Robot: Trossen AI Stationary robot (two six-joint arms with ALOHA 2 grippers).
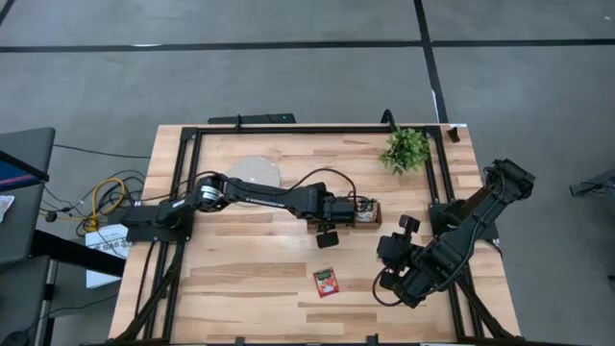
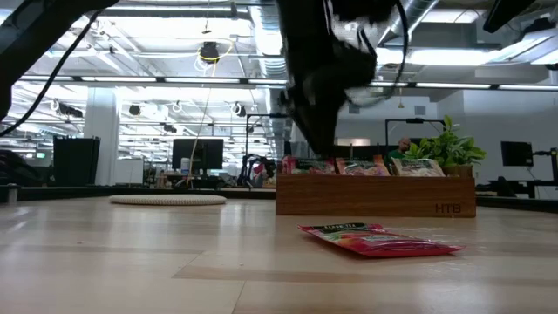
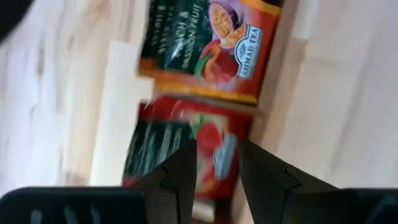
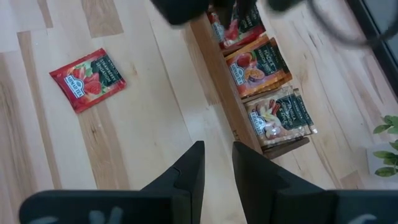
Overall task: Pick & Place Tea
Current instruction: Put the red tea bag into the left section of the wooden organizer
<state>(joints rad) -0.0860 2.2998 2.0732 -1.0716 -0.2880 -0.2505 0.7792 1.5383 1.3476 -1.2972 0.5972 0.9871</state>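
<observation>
The left gripper [image 3: 217, 163], fingers slightly apart and empty, hovers over the brown wooden tray [image 1: 370, 222] of sachets. One flat red tea sachet [image 1: 327, 282] lies on the table: light, thin, slippery; best pinched at an edge.

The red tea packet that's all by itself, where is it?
In the high view the loose red sachet lies flat on the table, nearer the front edge than the wooden tray, left of the right gripper.

bare tabletop [image 1: 240, 279] open, left arm [image 1: 279, 197] over wooden tray [image 1: 373, 217]
</observation>
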